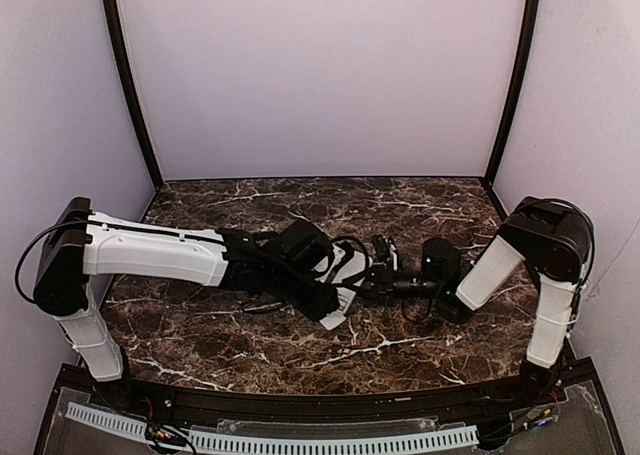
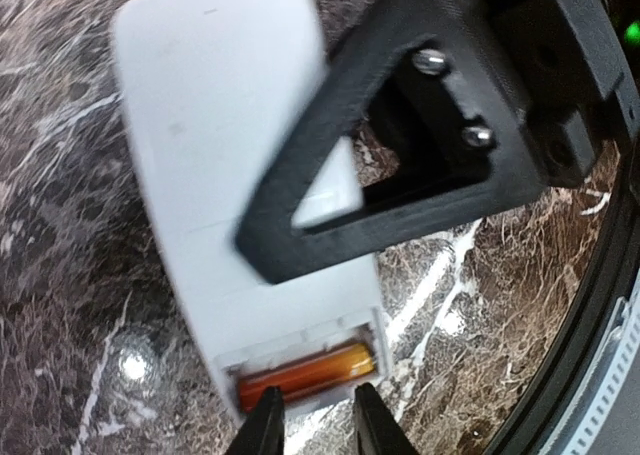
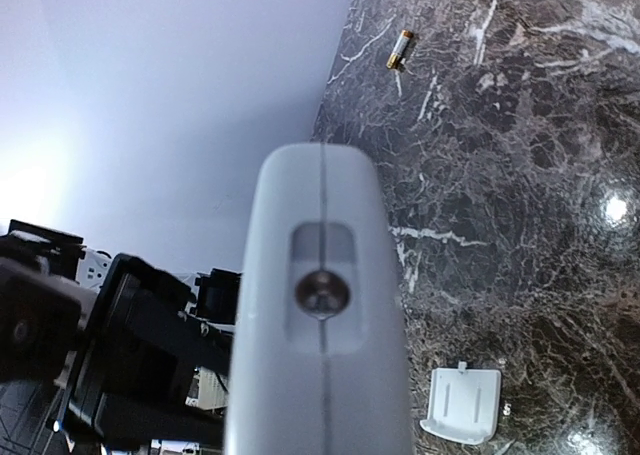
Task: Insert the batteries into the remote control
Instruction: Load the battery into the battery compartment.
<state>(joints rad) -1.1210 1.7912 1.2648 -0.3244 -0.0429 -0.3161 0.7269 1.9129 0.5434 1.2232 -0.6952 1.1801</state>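
The white remote control (image 2: 215,145) is back side up, held above the table. Its battery bay at the near end is open, and one orange-red battery (image 2: 305,375) lies in it. My left gripper (image 2: 318,427) is open, its tips just off the bay's edge with nothing between them. My right gripper (image 1: 385,278) is shut on the remote; one of its black fingers (image 2: 330,190) crosses the white back. The right wrist view looks along the remote's front end (image 3: 322,293). A second battery (image 3: 400,49) lies loose on the table, far from both grippers.
The small flat white battery cover (image 3: 462,403) lies on the dark marble table (image 1: 250,325) in front of the remote. Both arms meet at mid-table. Pale walls close in the back and sides.
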